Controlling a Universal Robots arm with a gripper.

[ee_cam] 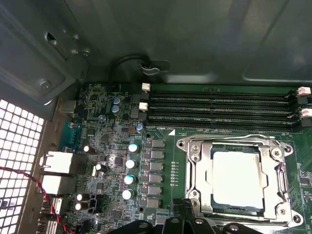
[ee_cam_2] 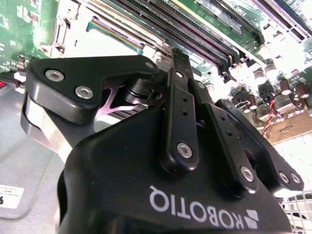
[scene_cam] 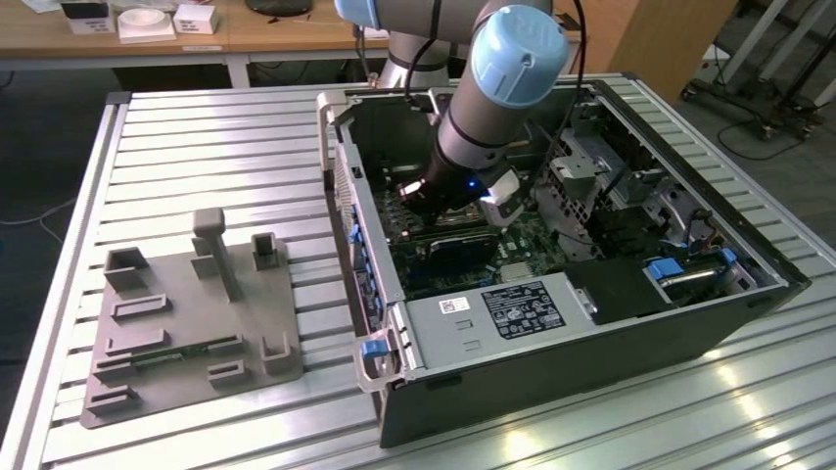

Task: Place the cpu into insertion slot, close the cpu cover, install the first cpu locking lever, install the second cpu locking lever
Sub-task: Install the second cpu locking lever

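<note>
In the first wrist view the pale square cpu (ee_cam: 237, 178) lies in the insertion slot (ee_cam: 292, 217). The silvery cpu cover (ee_cam: 201, 170) is folded down flat around it. A thin wire locking lever (ee_cam: 234, 137) runs along the cover's edge nearest the black memory slots (ee_cam: 219, 105). My gripper (ee_cam: 183, 222) hovers just over the opposite edge of the socket with its black fingers together and nothing between them. The second wrist view shows the gripper (ee_cam_2: 178, 56) from behind, its tip close above the board. In the exterior view the gripper (scene_cam: 451, 211) reaches down into the open case.
The black computer case (scene_cam: 731, 323) lies open on a slatted metal table (scene_cam: 209, 137). A grey fixture plate (scene_cam: 196, 323) with upright posts sits at the exterior view's left. Capacitors (ee_cam: 130, 163) and rear ports (ee_cam: 56, 163) crowd the board beside the socket.
</note>
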